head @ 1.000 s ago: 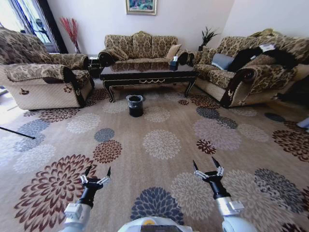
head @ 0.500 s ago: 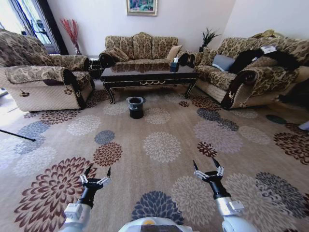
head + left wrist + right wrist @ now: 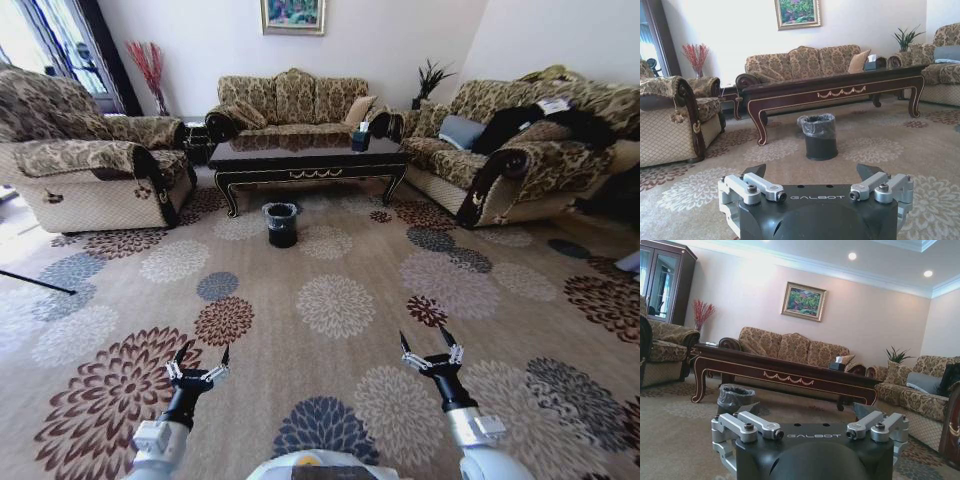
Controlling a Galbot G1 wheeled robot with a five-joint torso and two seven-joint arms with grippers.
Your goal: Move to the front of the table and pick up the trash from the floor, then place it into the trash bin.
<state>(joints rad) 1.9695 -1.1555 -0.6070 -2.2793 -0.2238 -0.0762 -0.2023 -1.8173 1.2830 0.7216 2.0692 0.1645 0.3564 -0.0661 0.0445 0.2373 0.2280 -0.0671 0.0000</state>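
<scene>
The dark glossy table [image 3: 305, 158] stands across the room in the head view, on the flower-patterned floor [image 3: 335, 300]. The black lined trash bin [image 3: 281, 224] sits on the carpet just in front of the table. I cannot make out the trash from here. My left gripper [image 3: 204, 349] and right gripper [image 3: 421, 332] hang low over the near carpet, both open and holding nothing. In the left wrist view the left gripper [image 3: 811, 172] faces the trash bin [image 3: 821, 136] and the table [image 3: 840, 90]. The right gripper [image 3: 807, 410] also faces the trash bin [image 3: 734, 397] and the table [image 3: 785, 372].
An armchair [image 3: 90, 170] stands at the left, a sofa [image 3: 290, 95] behind the table and another sofa [image 3: 520, 150] at the right. A tissue box [image 3: 360, 133] sits on the table. A thin dark rod [image 3: 35, 282] lies at the far left. Wide carpet stretches ahead.
The whole head view has shifted slightly, with the bin and table a little lower in the picture: the camera has moved. Both grippers hold the same open pose.
</scene>
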